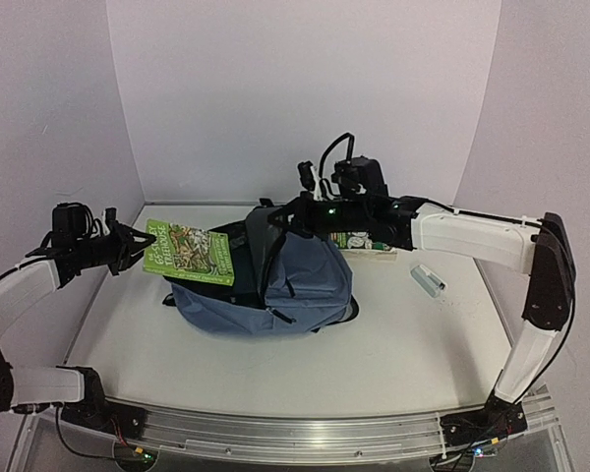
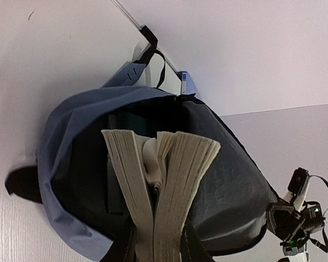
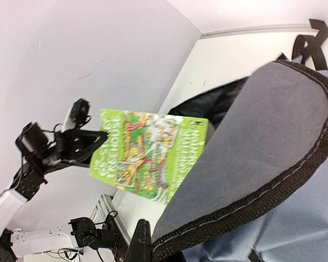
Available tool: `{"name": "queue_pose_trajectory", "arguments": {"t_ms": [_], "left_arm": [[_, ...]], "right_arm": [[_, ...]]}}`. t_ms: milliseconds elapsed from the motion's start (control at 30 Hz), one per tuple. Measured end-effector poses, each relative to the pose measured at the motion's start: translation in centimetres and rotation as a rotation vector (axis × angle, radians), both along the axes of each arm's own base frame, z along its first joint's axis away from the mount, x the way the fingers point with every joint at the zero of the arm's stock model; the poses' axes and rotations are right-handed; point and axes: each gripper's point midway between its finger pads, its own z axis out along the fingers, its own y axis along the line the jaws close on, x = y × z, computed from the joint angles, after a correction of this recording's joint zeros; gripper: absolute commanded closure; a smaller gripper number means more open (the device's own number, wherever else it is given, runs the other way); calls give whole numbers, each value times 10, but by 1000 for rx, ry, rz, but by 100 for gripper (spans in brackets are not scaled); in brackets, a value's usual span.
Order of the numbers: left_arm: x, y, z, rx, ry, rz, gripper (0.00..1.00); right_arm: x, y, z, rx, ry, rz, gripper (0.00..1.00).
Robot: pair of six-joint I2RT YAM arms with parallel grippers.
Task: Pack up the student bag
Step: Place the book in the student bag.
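Observation:
The slate-blue student bag [image 1: 295,285] lies mid-table with its mouth open toward the left. My right gripper [image 1: 280,211] is shut on the zipper-trimmed edge of the bag's flap [image 3: 262,164] and holds it up; one dark finger [image 3: 139,243] shows beside the trim. My left gripper [image 1: 141,246] is shut on a green paperback book [image 1: 189,253], held in the air just left of the opening. In the left wrist view the book's page edges [image 2: 158,185] point into the bag's dark inside [image 2: 229,185], where another dark item [image 2: 117,164] sits.
Another green-covered book or box [image 1: 362,239] sits behind the right arm. A small clear-and-grey object [image 1: 428,280] lies on the table right of the bag. A blue item [image 2: 187,84] peeks out behind the bag. Walls close in on three sides.

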Motion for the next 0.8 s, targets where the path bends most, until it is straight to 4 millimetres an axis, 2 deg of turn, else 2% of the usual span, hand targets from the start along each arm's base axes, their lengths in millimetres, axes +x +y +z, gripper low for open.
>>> {"name": "queue_pose_trajectory", "arguments": {"t_ms": [200, 467, 633, 800], "left_arm": [[16, -6, -21, 6, 43, -2, 100], [14, -65, -31, 8, 43, -118, 100], [21, -90, -39, -2, 27, -125, 100], [29, -123, -47, -12, -6, -125, 100]], "right_arm": [[-19, 13, 0, -11, -12, 47, 100], [-30, 32, 14, 6, -35, 84, 100], [-38, 48, 10, 5, -34, 112, 100], [-43, 53, 6, 0, -31, 123, 100]]}}
